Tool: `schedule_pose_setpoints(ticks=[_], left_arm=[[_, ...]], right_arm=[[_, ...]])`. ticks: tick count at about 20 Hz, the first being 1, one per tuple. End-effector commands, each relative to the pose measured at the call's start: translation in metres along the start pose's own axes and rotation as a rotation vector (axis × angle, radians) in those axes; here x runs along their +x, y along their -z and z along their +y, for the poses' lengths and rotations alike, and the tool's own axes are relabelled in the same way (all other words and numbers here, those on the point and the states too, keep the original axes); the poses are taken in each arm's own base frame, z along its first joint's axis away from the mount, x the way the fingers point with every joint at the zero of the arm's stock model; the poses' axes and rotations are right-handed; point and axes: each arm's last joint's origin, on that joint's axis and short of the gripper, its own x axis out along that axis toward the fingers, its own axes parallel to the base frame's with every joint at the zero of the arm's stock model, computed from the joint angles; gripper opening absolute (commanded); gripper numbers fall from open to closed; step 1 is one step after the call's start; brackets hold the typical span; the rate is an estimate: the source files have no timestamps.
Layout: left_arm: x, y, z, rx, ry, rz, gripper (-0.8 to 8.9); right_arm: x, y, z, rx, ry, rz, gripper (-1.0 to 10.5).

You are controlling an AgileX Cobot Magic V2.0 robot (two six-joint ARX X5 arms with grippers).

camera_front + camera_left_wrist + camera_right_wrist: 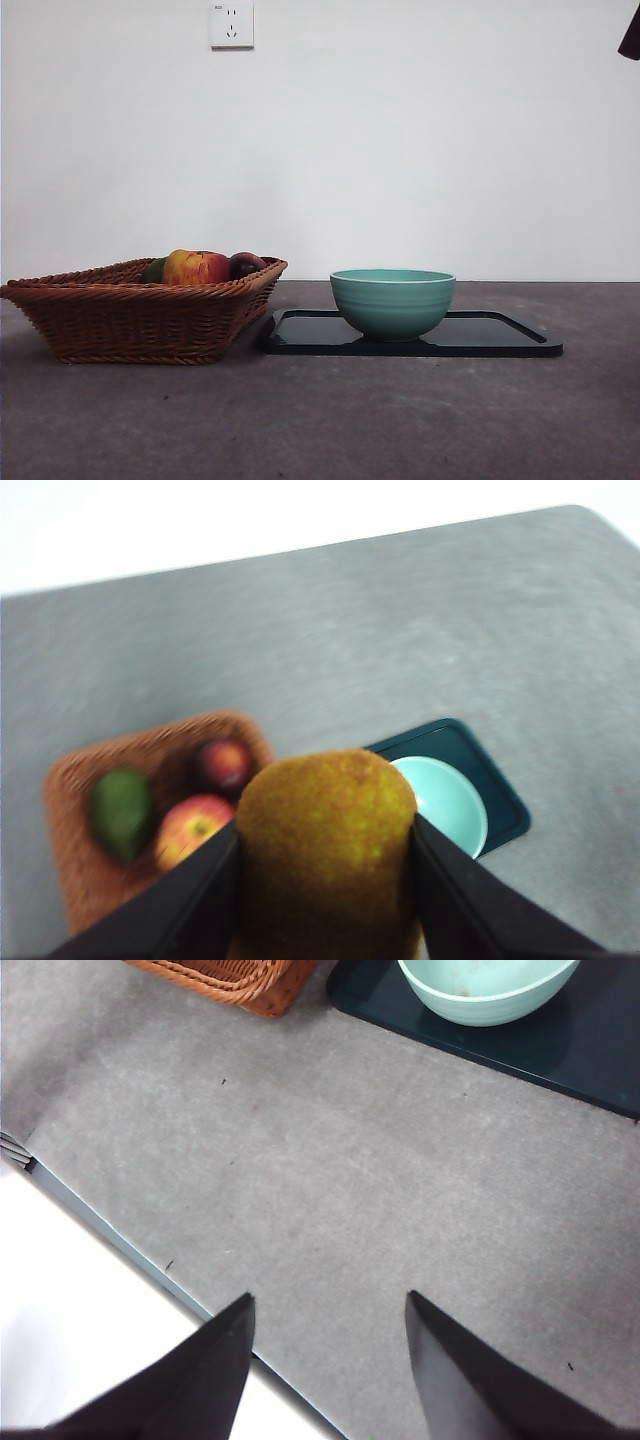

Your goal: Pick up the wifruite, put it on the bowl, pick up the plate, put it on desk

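- Now, left gripper (325, 880): jaws closed against both sides of the wifruite (326, 840), an orange-brown oval fruit held high above the desk (400, 630); basket and bowl lie far below it in the left wrist view.
- Right gripper (330, 1360): jaws spread apart, nothing between them, waiting over bare desk near the table edge.
- Progress, as I judge it: the pick is done, the fruit is clear of everything. Left to do: carry it over the bowl, lower and release; then the plate step, not yet begun.
- Bowl (392, 302): teal-green, upright, interior looks empty in both wrist views. It stands on the dark tray (500, 335), which I take to be the task's plate.
- Wicker basket (130, 315): just beside the tray; whether they touch, I cannot tell. Holds a red-and-yellow apple (197, 268), a dark purple fruit (246, 264) and a green fruit (121, 810).
- Front view shows only a dark arm tip (631, 35) at the top corner; which arm it belongs to cannot be told.
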Motion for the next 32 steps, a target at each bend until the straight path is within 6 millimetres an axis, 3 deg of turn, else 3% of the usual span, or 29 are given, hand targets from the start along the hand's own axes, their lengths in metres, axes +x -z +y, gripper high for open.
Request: schedule_pose_setpoints(ticks=[1,9,13,23,26,29,32], left_arm=[[0.015,0.015,0.008,-0.072,-0.026,0.045,1.5],[0.091,0.104,0.033,-0.253,-0.181,0.107,1.5],[0.118,0.133,0.041,-0.251,-0.24,0.118,1.5],[0.192,0.169,0.053,-0.189,-0.259,0.268,1.53],[0.2,0.175,0.054,-0.188,-0.262,0.293,1.64],[0.2,0.176,0.054,-0.19,-0.263,0.297,3.54],[0.2,0.178,0.052,-0.192,-0.263,0.323,3.55]], right_arm=[[-0.001,-0.004,0.002,-0.005,-0.01,-0.02,2.4],[-0.001,-0.006,0.003,-0.013,-0.017,-0.048,2.4],[-0.001,-0.007,0.003,-0.014,-0.017,-0.051,2.4],[-0.001,-0.007,0.003,-0.012,-0.016,-0.058,2.4],[-0.001,-0.007,0.003,-0.012,-0.016,-0.058,2.4],[-0.001,-0.007,0.003,-0.011,-0.016,-0.058,2.4],[-0.001,-0.007,0.003,-0.011,-0.016,-0.058,2.4]])
